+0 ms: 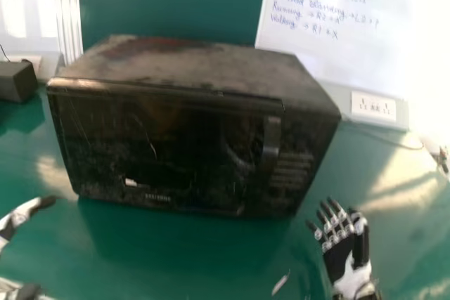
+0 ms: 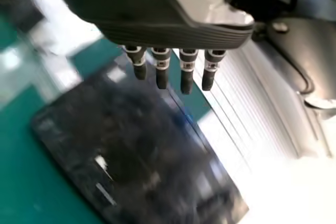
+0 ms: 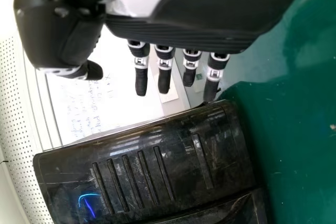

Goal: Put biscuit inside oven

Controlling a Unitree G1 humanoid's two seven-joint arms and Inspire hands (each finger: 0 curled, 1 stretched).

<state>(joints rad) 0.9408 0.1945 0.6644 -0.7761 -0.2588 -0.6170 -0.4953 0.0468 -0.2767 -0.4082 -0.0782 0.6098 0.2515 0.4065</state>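
1. Right hand (image 1: pixel 344 247): fingers open and nearly straight, slightly fanned, slim and jointed with matte black tips and pale metallic bands; the palm is smooth black and white.
2. Left hand (image 1: pixel 24 212): fingers open, extended side by side, with dark rounded tips and silvery bands.
3. The microwave oven (image 1: pixel 162 145) stands ahead of and between the two hands, a broad black box with softened corners. In the head view, table surface shows between it and the right fingertips.
4. Its door looks shut: dark, glossy, scratched and smudged, with an upright bar handle (image 1: pixel 271 137) on the side nearer the right fingers. Beyond the handle, narrow raised bars line the panel. The top is dull and dusty, blotched reddish brown.
5. Under the oven lies the green tabletop (image 1: pixel 183 258), smooth and shiny.
6. A small, pale, elongated piece (image 1: pixel 280 284) lies on it, to the left of the right fingers and nearer the robot; what it is cannot be told.
7. Farther off, beyond the right fingers: a flat white socket plate (image 1: pixel 373 106) and a glossy whiteboard (image 1: pixel 337 33) with blue handwriting.
8. Beyond the left fingers: a blocky black box (image 1: pixel 17 82).
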